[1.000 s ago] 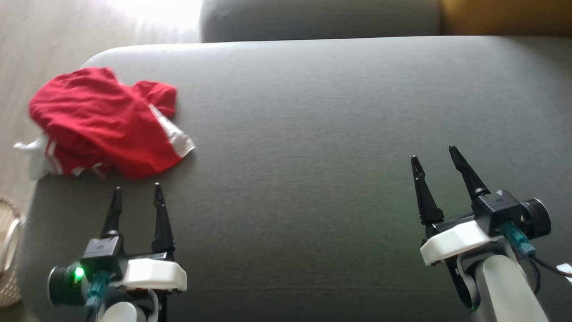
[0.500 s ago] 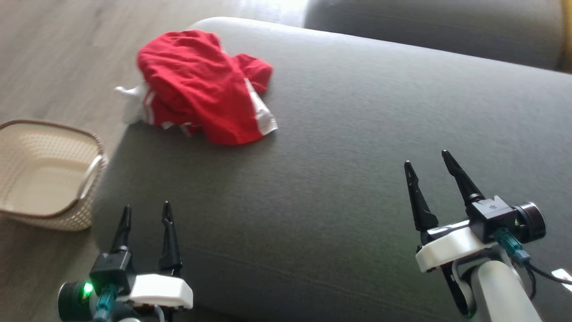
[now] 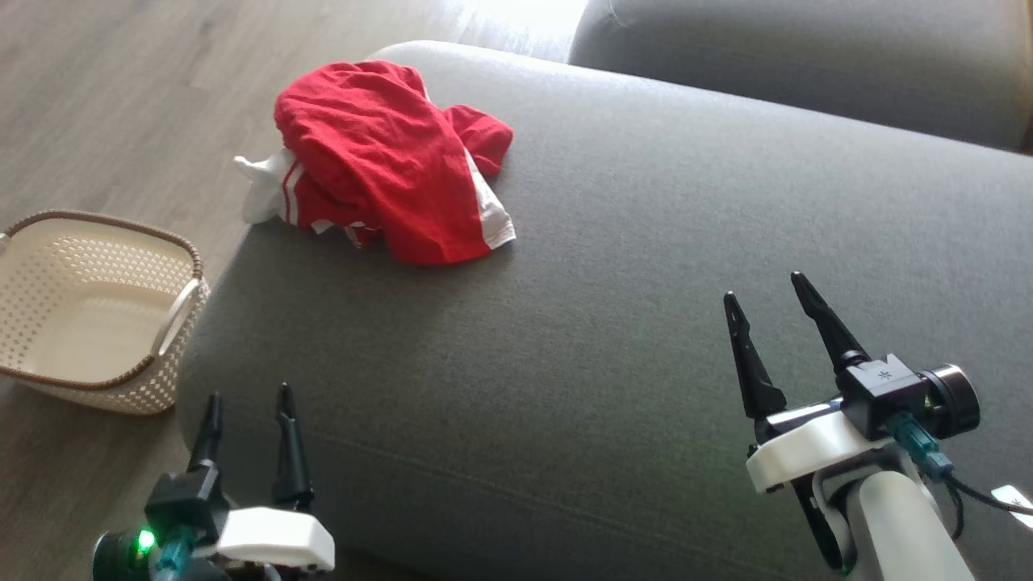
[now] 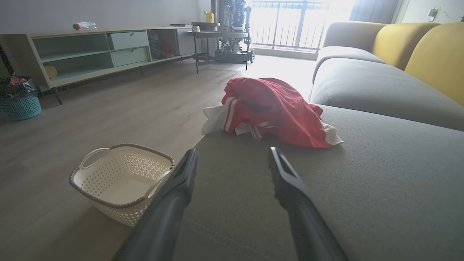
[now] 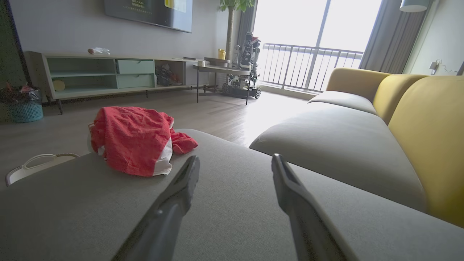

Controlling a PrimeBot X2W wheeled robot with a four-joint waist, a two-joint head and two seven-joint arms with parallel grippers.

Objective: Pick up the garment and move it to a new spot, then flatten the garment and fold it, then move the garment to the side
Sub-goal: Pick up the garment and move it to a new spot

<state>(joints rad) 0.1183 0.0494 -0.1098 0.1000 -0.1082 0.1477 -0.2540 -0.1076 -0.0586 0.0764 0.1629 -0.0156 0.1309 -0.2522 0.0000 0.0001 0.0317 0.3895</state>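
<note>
A crumpled red garment (image 3: 386,165) with white trim lies at the far left corner of the grey sofa cushion (image 3: 646,266), one white edge hanging over the side. It also shows ahead of the fingers in the left wrist view as the garment (image 4: 275,108), and to the left in the right wrist view as the garment (image 5: 134,139). My left gripper (image 3: 246,397) is open at the cushion's near left edge, well short of the garment. Over the cushion's near right, my right gripper (image 3: 767,286) is open too. Neither holds anything.
A cream perforated basket (image 3: 89,311) stands on the wooden floor left of the cushion. A second grey cushion (image 3: 807,56) lies beyond, with yellow backrests (image 5: 427,119) on the right. A TV cabinet (image 5: 108,74) and a small table (image 5: 221,70) stand far across the room.
The head camera has swung to the left, bringing the basket and floor into view. The garment lies as before, and both grippers stay open.
</note>
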